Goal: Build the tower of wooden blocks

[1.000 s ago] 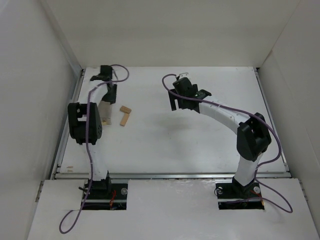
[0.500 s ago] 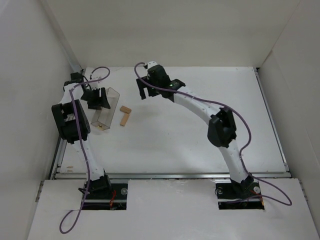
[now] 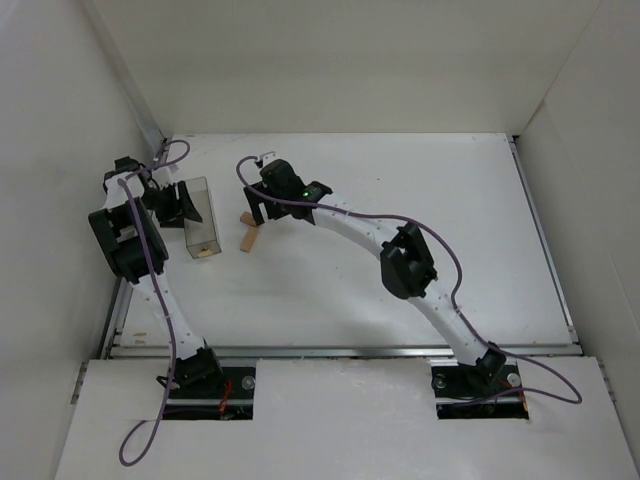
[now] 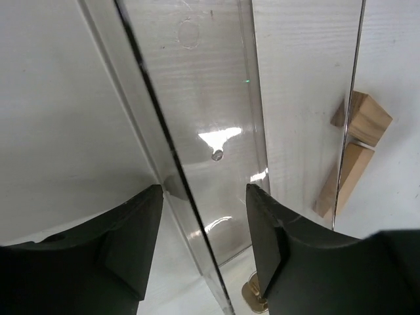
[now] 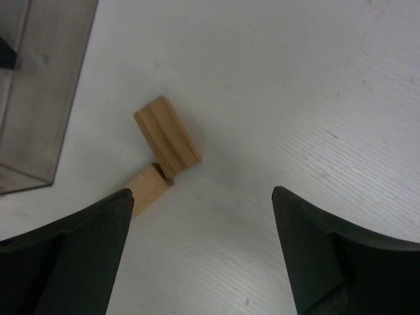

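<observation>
Two light-tan wooden blocks lie on the table as a small T, the short upper block resting across the end of the lower one. My right gripper hangs just above them, open and empty. In the right wrist view the gripper has the blocks up and left of its gap. My left gripper is open at the clear plastic container. In the left wrist view the gripper straddles one container wall. The blocks show through the plastic.
The white side wall stands close on the left of my left arm. A small brass-coloured piece sits at the container's near end. The metal table rail runs along the near edge.
My right arm has swung far left across the table and now hangs over the blocks. My left gripper has pulled back to the left, and the container has turned counterclockwise, slightly shifted.
</observation>
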Robot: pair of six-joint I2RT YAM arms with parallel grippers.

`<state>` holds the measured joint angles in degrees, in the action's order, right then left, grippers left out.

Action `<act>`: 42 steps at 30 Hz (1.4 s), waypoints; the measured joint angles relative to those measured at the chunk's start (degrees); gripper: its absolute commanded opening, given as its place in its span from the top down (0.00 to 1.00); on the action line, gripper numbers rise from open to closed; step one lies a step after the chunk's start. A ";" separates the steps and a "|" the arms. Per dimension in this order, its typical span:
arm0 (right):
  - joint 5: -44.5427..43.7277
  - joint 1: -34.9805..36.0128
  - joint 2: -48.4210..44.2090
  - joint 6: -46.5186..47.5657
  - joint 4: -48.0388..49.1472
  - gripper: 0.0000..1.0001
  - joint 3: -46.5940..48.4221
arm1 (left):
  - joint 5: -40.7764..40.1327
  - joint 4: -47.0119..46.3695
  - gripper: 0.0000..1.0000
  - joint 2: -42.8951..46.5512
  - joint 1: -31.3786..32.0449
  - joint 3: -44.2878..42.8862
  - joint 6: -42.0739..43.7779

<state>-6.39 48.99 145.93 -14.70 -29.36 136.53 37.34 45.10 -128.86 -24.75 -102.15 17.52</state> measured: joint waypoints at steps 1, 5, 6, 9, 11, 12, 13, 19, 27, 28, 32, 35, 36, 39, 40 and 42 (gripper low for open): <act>-0.31 0.07 0.50 -0.87 0.07 0.08 0.98 | -0.61 0.13 0.46 0.04 0.37 -0.13 0.00; -0.98 0.22 2.40 -5.31 1.05 0.08 4.02 | -4.09 0.96 0.46 0.22 1.97 -1.11 0.02; -1.07 0.24 2.45 -6.34 0.96 0.08 4.02 | -5.05 0.98 0.44 0.50 2.23 -1.11 0.04; -0.94 -0.15 1.27 -9.25 1.73 0.08 1.40 | -9.18 -0.70 0.39 2.10 3.08 -0.94 0.55; -0.13 -0.63 -1.49 -11.52 2.86 0.08 -3.96 | -11.58 -2.08 0.35 4.09 3.30 -0.94 1.01; 0.26 -1.11 -3.74 -12.83 3.48 0.08 -7.78 | -12.61 -2.82 0.31 5.55 3.30 -0.94 1.31; 0.61 -1.84 -6.12 -14.05 3.52 0.08 -11.65 | -13.44 -3.37 0.29 7.34 3.34 -0.98 1.75; -1.16 -10.05 -22.56 -18.03 4.70 0.05 -27.76 | -13.27 -4.46 0.22 19.19 5.62 -3.52 3.52; -5.44 -19.15 -41.97 -20.04 7.28 0.05 -39.26 | -17.14 -4.13 0.16 18.10 24.59 -4.42 3.30; -5.73 -19.71 -43.63 -20.26 7.23 0.05 -40.98 | -17.90 -4.13 0.13 16.87 26.14 -4.02 3.06; -6.60 -21.29 -47.28 -20.74 6.75 0.05 -47.10 | -22.84 -3.54 0.00 10.80 33.03 0.52 1.01; -6.86 -22.05 -47.58 -20.92 6.32 0.05 -49.83 | -25.49 -3.10 0.00 7.82 35.04 2.49 -0.94; -6.93 -22.29 -47.58 -20.94 6.21 0.05 -50.64 | -26.08 -3.10 0.00 7.50 35.19 2.86 -1.36; -6.95 -22.40 -47.58 -21.18 5.66 0.05 -52.11 | -29.07 -3.45 0.00 7.06 35.17 3.23 -2.78; -6.93 -22.40 -47.58 -21.20 5.35 0.05 -52.24 | -30.12 -3.82 0.00 6.97 35.17 3.23 -3.28; -6.93 -22.40 -47.58 -21.20 5.40 0.05 -52.26 | -32.50 -4.57 0.00 6.73 35.12 3.23 -4.33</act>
<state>-13.32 26.59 98.35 -35.90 -23.97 84.27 4.84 40.53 -122.13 10.37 -98.91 13.19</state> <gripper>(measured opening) 0.948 0.997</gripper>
